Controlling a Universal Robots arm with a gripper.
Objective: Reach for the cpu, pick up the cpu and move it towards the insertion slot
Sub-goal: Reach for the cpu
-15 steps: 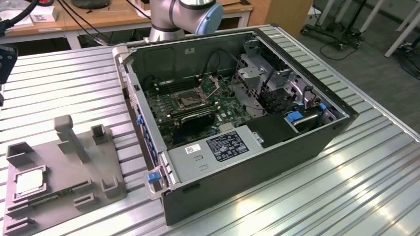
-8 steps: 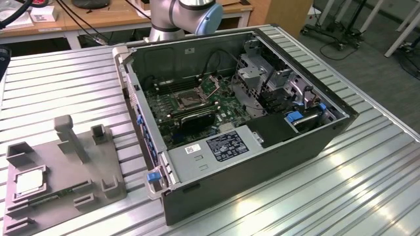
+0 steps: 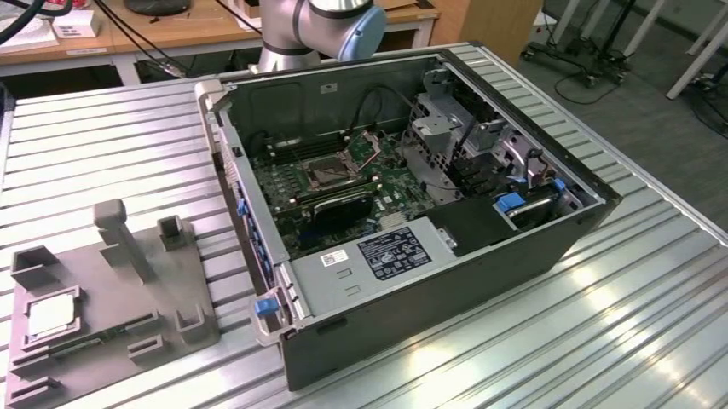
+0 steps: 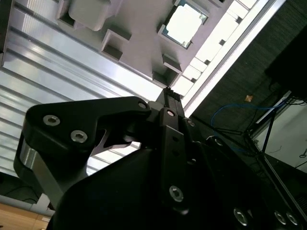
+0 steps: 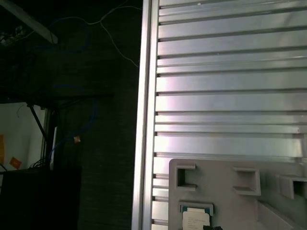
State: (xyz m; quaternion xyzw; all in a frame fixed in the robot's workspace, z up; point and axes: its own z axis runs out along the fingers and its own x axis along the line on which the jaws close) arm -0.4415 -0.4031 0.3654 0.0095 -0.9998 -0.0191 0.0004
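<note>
The cpu lies flat in a recess of the grey plastic holder at the exterior view's left, its pale face up. It also shows as a bright square chip in the second wrist view and as a chip at the picture's edge in the first wrist view. My black gripper hangs well above the ribbed metal table, apart from the cpu and the holder. The insertion slot, a dark square socket with a metal frame, sits on the green board inside the open computer case.
A narrow green circuit strip lies in the holder beside the cpu. The holder has upright grey posts. The arm's base stands behind the case. The table edge drops to dark floor with cables.
</note>
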